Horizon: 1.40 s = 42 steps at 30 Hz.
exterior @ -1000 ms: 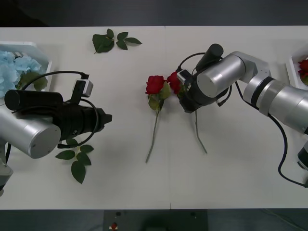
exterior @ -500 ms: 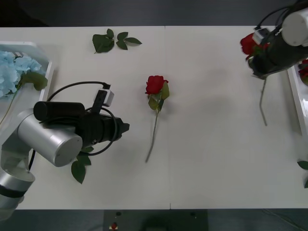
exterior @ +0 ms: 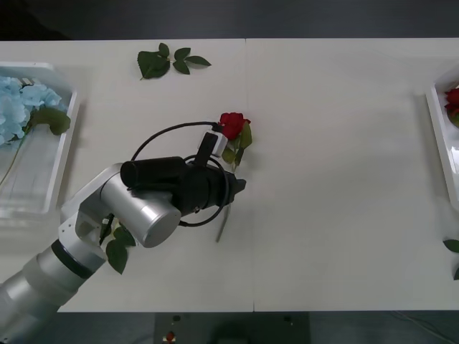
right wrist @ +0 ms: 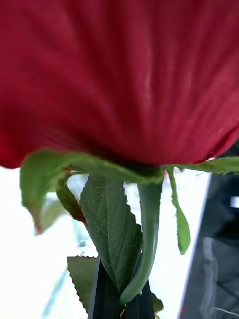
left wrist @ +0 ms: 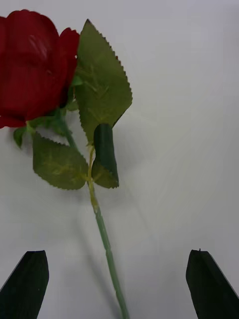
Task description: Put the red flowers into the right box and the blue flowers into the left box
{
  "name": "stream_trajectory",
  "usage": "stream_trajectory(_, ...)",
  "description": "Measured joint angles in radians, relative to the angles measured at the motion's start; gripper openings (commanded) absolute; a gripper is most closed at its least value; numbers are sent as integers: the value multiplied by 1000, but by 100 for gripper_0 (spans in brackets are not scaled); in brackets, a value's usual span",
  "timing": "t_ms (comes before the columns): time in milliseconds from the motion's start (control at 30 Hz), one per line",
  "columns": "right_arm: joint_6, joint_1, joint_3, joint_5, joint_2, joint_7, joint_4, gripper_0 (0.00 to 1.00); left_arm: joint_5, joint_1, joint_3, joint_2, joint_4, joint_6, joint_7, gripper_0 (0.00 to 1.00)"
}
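A red rose (exterior: 232, 123) lies flat mid-surface, head toward 12 o'clock. Blue flowers (exterior: 21, 107) rest in the left box (exterior: 63, 154) at 9 o'clock. Another rose (exterior: 452, 99) sits in the right box (exterior: 437, 136) at 3 o'clock.

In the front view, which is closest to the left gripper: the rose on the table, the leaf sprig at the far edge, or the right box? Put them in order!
Measured from the left gripper, open over the table's middle:
1. The rose, its stem just beside the gripper.
2. The leaf sprig, near the far edge, to the left.
3. The right box, at the table's right edge.
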Motion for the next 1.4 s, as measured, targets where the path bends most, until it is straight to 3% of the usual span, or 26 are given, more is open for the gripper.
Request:
stream_trajectory(167, -103, 66, 0, 132, 41, 0, 85, 0, -10, -32, -11, -23, 64, -51, 0, 91)
stream_trajectory(433, -293, 146, -1, 234, 128, 0, 247, 0, -44, -74, -11, -34, 169, -129, -1, 90)
stream_trajectory(700, -367, 156, -84, 285, 204, 0, 383, 0, -79, -102, -11, -81, 276, -168, -37, 91)
stream_trajectory(733, -367, 156, -85, 285, 204, 0, 385, 5, -81, -105, -11, -87, 282, -168, -41, 91)
stream_trajectory(767, -367, 156, -84, 285, 204, 0, 385, 29, -81, -108, -11, -91, 286, -168, -44, 90)
stream_trajectory(833, -367, 156, -74, 285, 204, 0, 385, 60, -81, -114, -11, -98, 294, -168, -45, 90)
stream_trajectory(867, -367, 156, -67, 285, 204, 0, 385, 71, -81, -116, -11, -101, 299, -168, -45, 90)
stream_trajectory(933, -365, 156, -55, 281, 204, 0, 383, 81, -81, -121, -20, -103, 309, -168, -45, 90)
stream_trajectory(1033, -329, 156, -55, 224, 204, 0, 366, 89, -83, -133, -55, -103, 328, -168, -45, 90)
stream_trajectory(1233, -263, 156, -126, 68, 203, 0, 303, 96, -103, -143, -92, -103, 350, -172, -45, 87)
stream_trajectory(1267, -249, 156, -138, 36, 201, 2, 287, 99, -103, -144, -92, -103, 351, -172, -45, 77)
stream_trajectory(1400, -195, 155, -183, -112, 188, 113, 198, 100, -103, -151, -91, -103, 363, -173, -46, 65)
